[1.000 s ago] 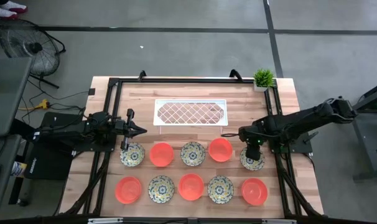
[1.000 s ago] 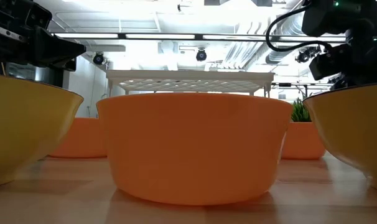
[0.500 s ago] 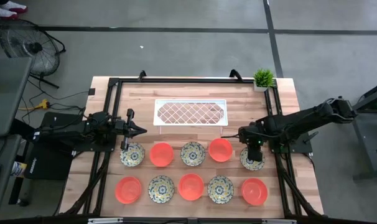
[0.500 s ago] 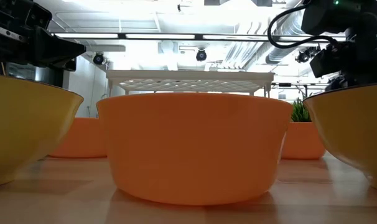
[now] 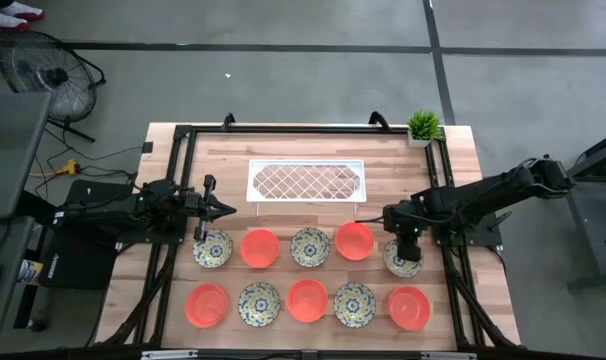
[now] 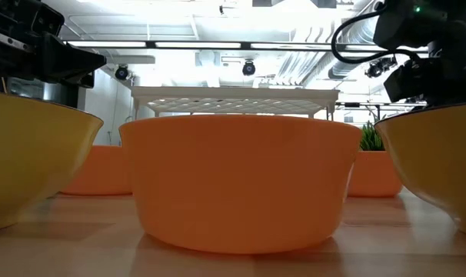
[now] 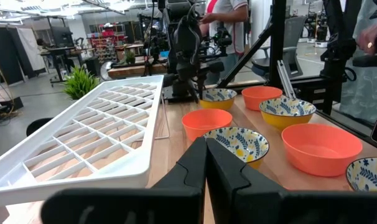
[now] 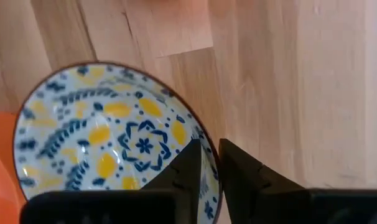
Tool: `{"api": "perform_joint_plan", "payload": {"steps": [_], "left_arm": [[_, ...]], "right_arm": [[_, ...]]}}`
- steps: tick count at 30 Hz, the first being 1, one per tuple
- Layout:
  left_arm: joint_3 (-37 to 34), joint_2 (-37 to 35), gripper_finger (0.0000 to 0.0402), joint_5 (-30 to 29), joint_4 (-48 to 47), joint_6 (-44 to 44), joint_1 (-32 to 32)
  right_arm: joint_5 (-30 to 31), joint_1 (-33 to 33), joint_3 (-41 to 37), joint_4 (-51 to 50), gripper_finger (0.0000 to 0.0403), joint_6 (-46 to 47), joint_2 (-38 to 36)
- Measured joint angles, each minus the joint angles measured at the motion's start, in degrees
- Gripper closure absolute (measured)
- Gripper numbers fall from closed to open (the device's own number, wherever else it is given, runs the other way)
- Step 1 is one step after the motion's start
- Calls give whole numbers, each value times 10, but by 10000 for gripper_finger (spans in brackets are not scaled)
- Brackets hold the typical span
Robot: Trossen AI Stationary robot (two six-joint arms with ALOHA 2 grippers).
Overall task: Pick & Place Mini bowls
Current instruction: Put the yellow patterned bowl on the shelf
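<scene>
From above, the right end effector (image 5: 404, 243) is sitting over the floral bowl (image 5: 404, 259) at the right end of the back row, having dropped slightly toward it over the last second, its fingers drawing in across the rim; I judge the grasp is just forming and the lift is not yet begun. The left end effector (image 5: 221, 209) is waiting pressed together behind the leftmost floral bowl (image 5: 213, 248), holding nothing. The white tray (image 5: 305, 181) is lying behind the row, and a small potted plant (image 5: 422, 127) is standing at the far right corner of the table (image 5: 463, 150). In the low view, an orange bowl (image 6: 239, 181) is filling the foreground and the yellow-sided bowl at the right is hiding the grasp; only the right arm's dark bulk is showing at upper right. In the left wrist view, the left fingers (image 7: 195, 168) are lying closed together, pointing along the row of bowls. In the right wrist view, the two fingers (image 8: 190, 163) are straddling the floral bowl's (image 8: 107, 143) rim, one inside and one outside, nearly pinching it. The neighbouring orange bowl (image 5: 354, 240) is sitting close and could be nudged on lifting.
</scene>
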Motion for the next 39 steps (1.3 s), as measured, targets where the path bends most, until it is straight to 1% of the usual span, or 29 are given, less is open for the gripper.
{"api": "perform_joint_plan", "payload": {"steps": [4,8,16,19,23,27,32,39], "left_arm": [[0,0,401,0,0,0,0],[0,0,401,0,0,0,0],[0,0,401,0,0,0,0],[0,0,401,0,0,0,0],[0,0,401,0,0,0,0],[0,0,401,0,0,0,0],[0,0,401,0,0,0,0],[0,0,401,0,0,0,0]], "right_arm": [[-2,0,0,0,377,2,0],[-17,0,1,1,395,31,-2],[-26,0,1,-1,400,107,-16],[-26,0,11,-26,401,136,-24],[-18,0,43,-77,402,167,-33],[-41,-2,80,-115,402,195,-46],[-39,-4,141,-137,402,228,-55],[-19,-41,235,-152,403,245,-49]]}}
